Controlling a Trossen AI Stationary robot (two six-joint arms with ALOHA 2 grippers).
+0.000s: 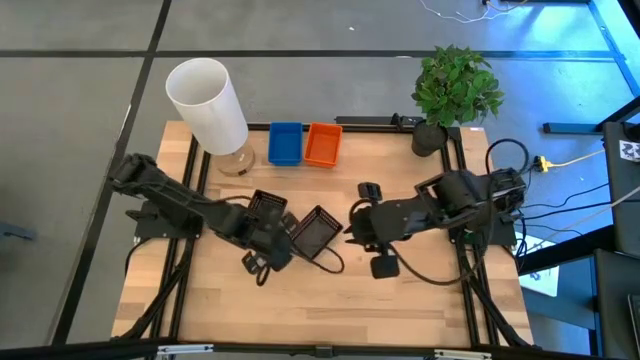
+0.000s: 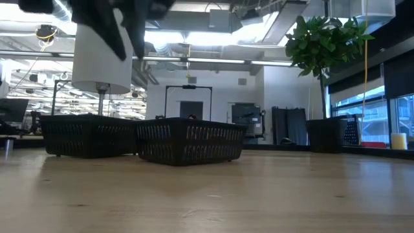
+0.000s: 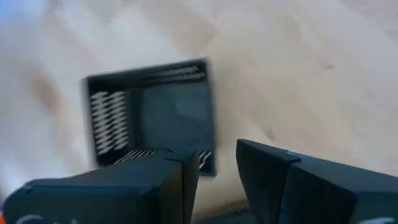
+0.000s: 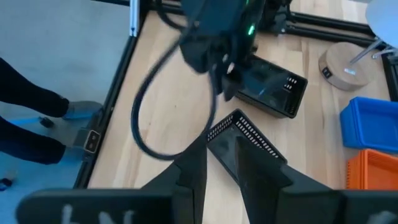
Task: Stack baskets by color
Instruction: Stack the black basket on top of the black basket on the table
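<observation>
Two black rectangular plastic mesh baskets sit side by side near the middle of the pale wooden worktop (image 1: 400, 310): the left black basket (image 1: 266, 207) and, just beside it and turned at an angle, the right black basket (image 1: 316, 231). In the low view both stand flat on the wood, the left one (image 2: 87, 134) partly behind the right one (image 2: 189, 140). At the far edge a blue plastic mesh basket (image 1: 285, 143) and an orange plastic mesh basket (image 1: 322, 144) lie touching along their long sides.

The left gripper (image 1: 262, 262) hangs above the worktop near the black baskets, its fingers spread and holding nothing; its wrist view shows a black basket (image 3: 152, 112) below, apart from the fingers (image 3: 180, 180). The right gripper (image 1: 352, 226) is high above the angled basket, its fingers (image 4: 193, 168) clear of that basket's rim (image 4: 245, 146); they do not pinch it.

A tall white cylinder (image 1: 207, 103) on a round wooden base stands left of the blue basket. A potted green plant (image 1: 455, 90) occupies the far right corner.
</observation>
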